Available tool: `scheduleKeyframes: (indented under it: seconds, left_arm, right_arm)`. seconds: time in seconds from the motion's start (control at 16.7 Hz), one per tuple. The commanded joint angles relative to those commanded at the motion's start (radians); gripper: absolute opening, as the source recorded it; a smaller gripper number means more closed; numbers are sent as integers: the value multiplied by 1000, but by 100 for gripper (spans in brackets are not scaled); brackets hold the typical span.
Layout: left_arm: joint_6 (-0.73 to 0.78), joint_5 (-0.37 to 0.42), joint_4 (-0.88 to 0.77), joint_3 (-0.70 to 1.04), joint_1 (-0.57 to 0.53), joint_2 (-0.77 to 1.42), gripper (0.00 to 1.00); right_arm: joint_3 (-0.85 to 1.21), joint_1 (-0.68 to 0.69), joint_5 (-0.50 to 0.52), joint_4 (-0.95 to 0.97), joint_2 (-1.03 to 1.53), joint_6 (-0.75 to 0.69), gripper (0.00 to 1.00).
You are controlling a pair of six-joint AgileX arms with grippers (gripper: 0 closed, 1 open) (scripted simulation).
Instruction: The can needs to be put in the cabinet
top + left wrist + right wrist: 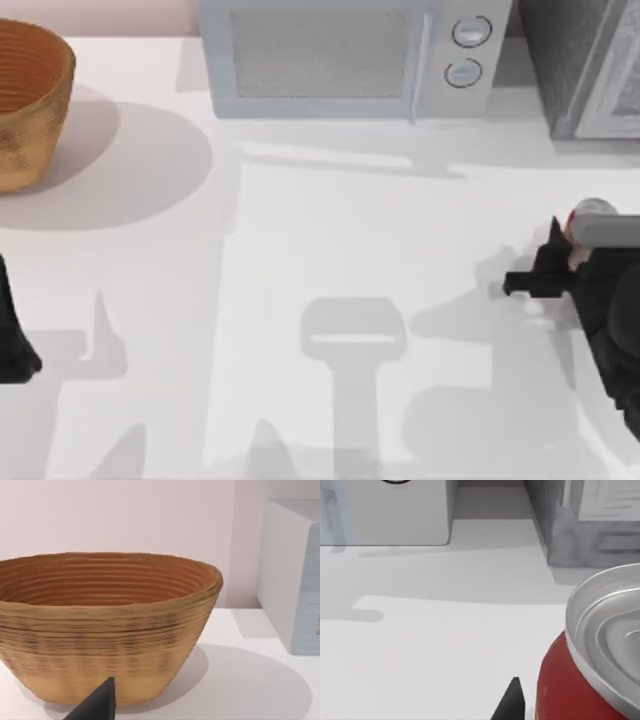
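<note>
The can (592,208), red with a silver top, stands near the table's right edge, partly under my right arm. In the right wrist view the can (600,650) is very close and upright. My right gripper (545,268) sits low over the table at the can, with its fingers around it. The grey speckled cabinet (585,70) stands at the back right, behind the can, and the cabinet (570,525) also shows beyond the can in the right wrist view. My left gripper (15,350) is parked at the left edge.
A pale microwave (340,60) with two round knobs stands at the back middle, left of the cabinet. A woven wooden basket (25,100) sits at the back left, and the basket (105,625) is close in the left wrist view.
</note>
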Motion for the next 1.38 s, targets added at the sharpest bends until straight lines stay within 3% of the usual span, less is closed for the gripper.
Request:
scheduleKeyframes:
  seconds: [0.84, 1.38]
  left_arm:
    - [0, 0, 0, 0, 0, 0, 100]
    - [0, 0, 0, 0, 0, 0, 100]
  right_arm:
    - [29, 5, -3, -23, -67, 5, 0]
    - [49, 7, -8, -351, -327, 1, 0]
